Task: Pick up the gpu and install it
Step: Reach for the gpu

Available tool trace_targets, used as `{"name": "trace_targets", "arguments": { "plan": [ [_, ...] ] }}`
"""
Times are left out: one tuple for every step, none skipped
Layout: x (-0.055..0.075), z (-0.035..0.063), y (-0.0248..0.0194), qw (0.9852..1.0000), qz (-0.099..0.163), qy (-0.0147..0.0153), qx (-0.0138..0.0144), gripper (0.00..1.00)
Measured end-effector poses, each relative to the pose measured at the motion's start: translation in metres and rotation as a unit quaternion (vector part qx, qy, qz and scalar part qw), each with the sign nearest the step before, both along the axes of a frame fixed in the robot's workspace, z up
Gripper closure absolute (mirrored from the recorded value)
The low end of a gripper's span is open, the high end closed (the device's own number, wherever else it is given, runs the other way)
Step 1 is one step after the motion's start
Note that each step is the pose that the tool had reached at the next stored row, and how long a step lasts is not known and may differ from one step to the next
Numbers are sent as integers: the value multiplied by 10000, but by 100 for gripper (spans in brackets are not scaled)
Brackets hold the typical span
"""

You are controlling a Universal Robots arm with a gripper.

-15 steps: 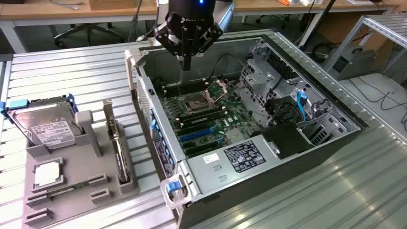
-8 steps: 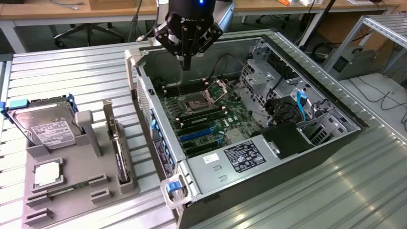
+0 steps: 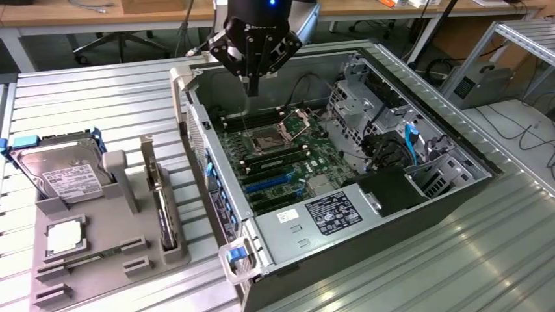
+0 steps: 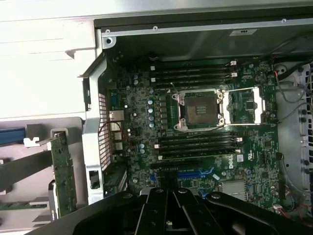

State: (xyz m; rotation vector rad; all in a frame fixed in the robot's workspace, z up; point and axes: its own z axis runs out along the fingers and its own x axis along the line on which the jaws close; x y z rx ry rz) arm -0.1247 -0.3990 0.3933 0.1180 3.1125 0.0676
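- A silver hard drive [image 3: 59, 174] with a white label leaned in the far pocket of a grey parts holder [image 3: 113, 224], which sat on the ribbed metal table [image 3: 104, 97] at the exterior view's left.
- Nearer the camera in the same holder lay a square silver processor chip [image 3: 65, 236], and just in front of it a thin green RAM stick [image 3: 87, 259].
- The gpu [image 3: 161, 205] stood on its long edge in a slot along the holder's right side, just beside the computer case [image 3: 195, 130] and well apart from the tool.
- The case lay on its side with the panel off, open upward.
- The tool [image 3: 251, 90] hung over the far end of the case, above the memory slots, with its fingers drawn together and nothing between them.
- Below it, the green motherboard [image 3: 290, 162] showed an uncovered processor socket [image 3: 279, 134] between rows of memory slots.
- Blue expansion slots [image 3: 269, 184] lay nearer the camera.
- A labelled power supply [image 3: 334, 211] filled the case's near corner.
- Further right, a blue cable [image 3: 410, 143] ran down beside the metal drive cage [image 3: 360, 97].
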Motion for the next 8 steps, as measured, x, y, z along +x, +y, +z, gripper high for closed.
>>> {"name": "trace_targets", "arguments": {
  "plan": [
    [-19, 0, 0, 10000, 0, 0, 0, 89],
    [-33, 0, 0, 10000, 0, 0, 0, 89],
    [-43, 0, 0, 10000, 0, 0, 0, 89],
    [-56, 0, 0, 10000, 0, 0, 0, 89],
    [-72, 0, 0, 10000, 0, 0, 0, 89],
    [-93, 0, 0, 10000, 0, 0, 0, 89],
    [-115, 0, 0, 10000, 0, 0, 0, 89],
    [-129, 0, 0, 10000, 0, 0, 0, 89]
  ]
}}
